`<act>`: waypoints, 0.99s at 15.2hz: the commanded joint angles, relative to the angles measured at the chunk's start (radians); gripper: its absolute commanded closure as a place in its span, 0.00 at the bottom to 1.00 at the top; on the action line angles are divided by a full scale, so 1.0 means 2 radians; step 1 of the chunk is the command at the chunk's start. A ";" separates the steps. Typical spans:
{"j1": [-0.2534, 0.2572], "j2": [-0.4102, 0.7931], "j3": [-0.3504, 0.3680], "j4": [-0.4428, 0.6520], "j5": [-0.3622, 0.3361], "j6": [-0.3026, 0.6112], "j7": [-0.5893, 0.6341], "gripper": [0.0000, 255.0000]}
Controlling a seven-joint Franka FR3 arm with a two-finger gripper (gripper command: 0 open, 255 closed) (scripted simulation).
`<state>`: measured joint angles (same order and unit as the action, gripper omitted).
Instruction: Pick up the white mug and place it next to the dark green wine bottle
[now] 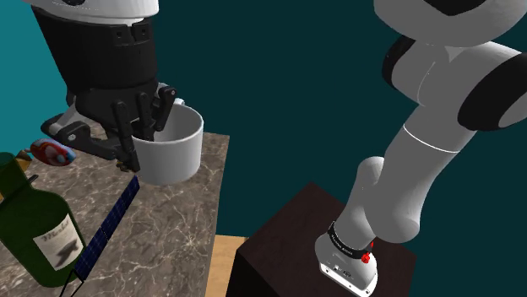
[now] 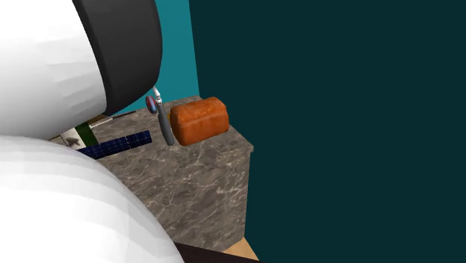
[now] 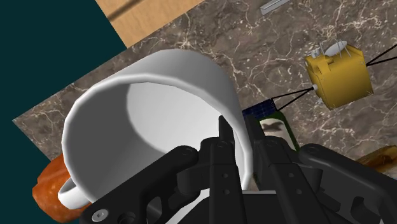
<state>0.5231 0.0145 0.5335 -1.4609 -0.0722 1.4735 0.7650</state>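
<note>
White mug (image 1: 173,152), wall pinched between black fingers (image 3: 226,159), apart from dark green wine bottle (image 1: 34,224).

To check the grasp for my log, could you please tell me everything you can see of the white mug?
The white mug is plain and wide, its mouth open and empty, about upright held in the air above the marble-look counter. The black fingers clasp its wall, one inside the rim, one outside. Its loop handle is away from the fingers, close to an orange-brown bread loaf. Its base is clear of the counter.
</note>
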 commanded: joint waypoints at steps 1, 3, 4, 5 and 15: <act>-0.002 -0.007 -0.001 -0.021 0.004 0.015 -0.002 1.00; -0.003 -0.013 -0.003 -0.041 0.007 0.030 -0.003 1.00; -0.003 -0.015 -0.003 -0.050 0.008 0.038 -0.003 1.00; -0.004 -0.018 -0.004 -0.060 0.009 0.045 -0.004 1.00; -0.005 -0.033 -0.006 -0.143 0.016 0.116 -0.006 1.00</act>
<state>0.5126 -0.0447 0.5220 -1.7220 -0.0424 1.6846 0.7542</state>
